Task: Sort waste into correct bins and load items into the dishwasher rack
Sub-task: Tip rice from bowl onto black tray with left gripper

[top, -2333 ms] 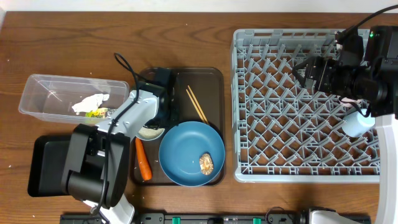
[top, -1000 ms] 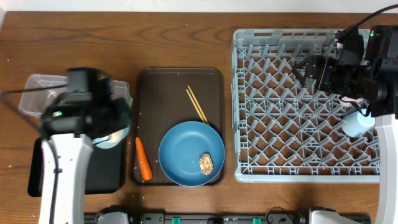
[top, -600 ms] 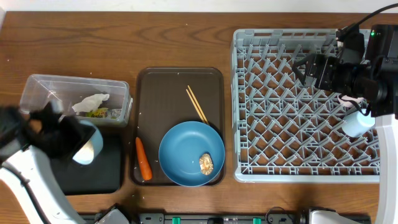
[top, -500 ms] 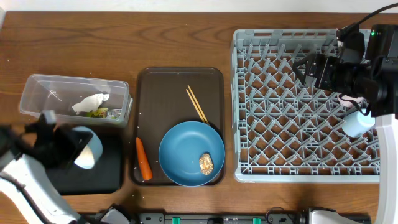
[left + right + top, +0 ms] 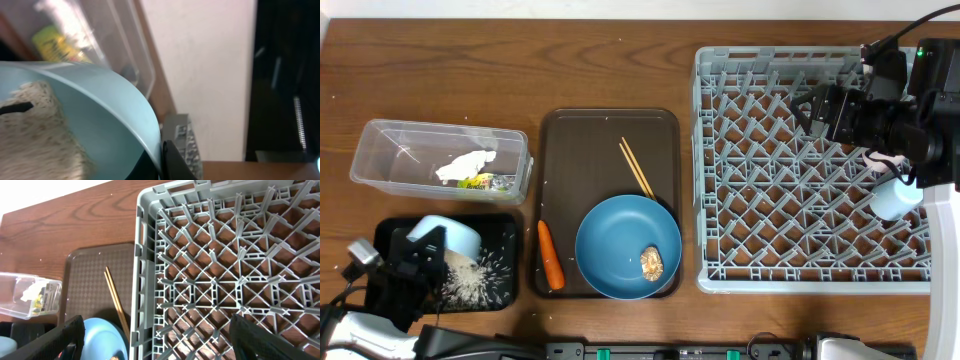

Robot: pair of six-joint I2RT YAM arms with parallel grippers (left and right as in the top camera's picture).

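At the lower left of the overhead view, the left gripper (image 5: 423, 258) is clamped tight on the rim of the small pale blue bowl (image 5: 447, 238). The bowl lies tipped over the black tray (image 5: 506, 226), where white rice (image 5: 470, 283) is scattered. At the upper right, the right gripper (image 5: 807, 110) hangs over the grey rack (image 5: 720, 272), its fingers spread wide and holding nothing.

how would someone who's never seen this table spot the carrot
Find the dark brown serving tray in the middle of the table. Just inside its left edge, left of the dark blue plate, lies the carrot: the only small, orange, tapered thing there.
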